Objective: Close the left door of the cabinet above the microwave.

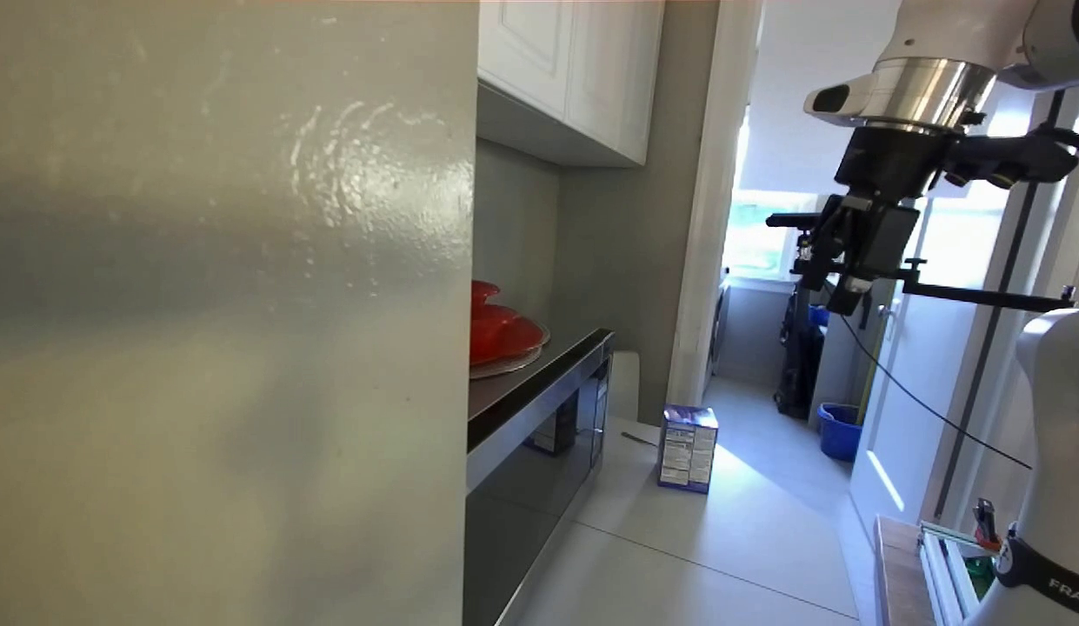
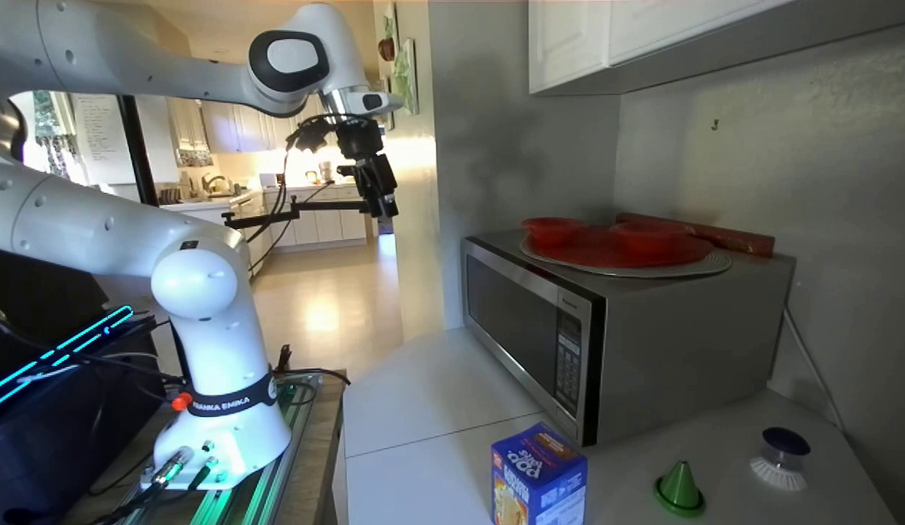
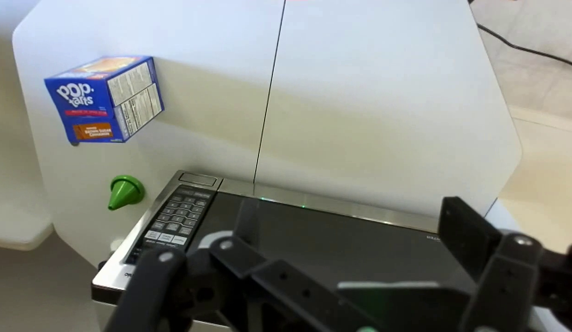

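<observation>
The white wall cabinet shows only its lower part in both exterior views, with its top cut off. Its left door [image 1: 526,39] [image 2: 569,44] and right door [image 1: 613,74] [image 2: 685,25] have framed panels and no visible handles. Both look flush with the cabinet, with no gap seen. The cabinet is out of the wrist view. The microwave [image 1: 539,513] [image 2: 685,350] [image 3: 184,207] stands on the counter below. My gripper [image 1: 843,291] [image 2: 385,208] [image 3: 355,226] hangs pointing down, apart from and lower than the cabinet. Its fingers are spread and empty.
Red dishes [image 2: 642,244] sit on the microwave. A blue Pop-Tarts box [image 1: 688,448] [image 2: 536,474] [image 3: 103,99], a green funnel [image 2: 680,490] [image 3: 124,191] and a brush [image 2: 782,456] stand on the white counter [image 2: 437,379]. A shiny grey-green panel [image 1: 226,348] fills the left of an exterior view.
</observation>
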{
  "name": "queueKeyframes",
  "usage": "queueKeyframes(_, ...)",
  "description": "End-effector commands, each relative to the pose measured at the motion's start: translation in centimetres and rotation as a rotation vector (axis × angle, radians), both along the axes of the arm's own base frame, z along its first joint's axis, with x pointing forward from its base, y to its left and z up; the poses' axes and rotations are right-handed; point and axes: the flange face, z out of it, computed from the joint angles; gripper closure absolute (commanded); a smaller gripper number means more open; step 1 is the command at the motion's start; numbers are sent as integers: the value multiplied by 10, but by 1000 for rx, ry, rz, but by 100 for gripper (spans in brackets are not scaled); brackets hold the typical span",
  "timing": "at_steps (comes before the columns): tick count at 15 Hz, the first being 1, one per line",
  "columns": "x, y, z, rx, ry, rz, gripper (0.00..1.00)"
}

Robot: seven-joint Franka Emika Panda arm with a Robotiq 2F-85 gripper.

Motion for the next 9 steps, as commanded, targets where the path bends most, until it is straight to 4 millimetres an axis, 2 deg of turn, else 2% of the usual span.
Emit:
queueKeyframes(1, 0, -1, 3, 6, 2, -14, 0)
queueKeyframes(9, 0, -1, 4, 13, 4, -30, 0)
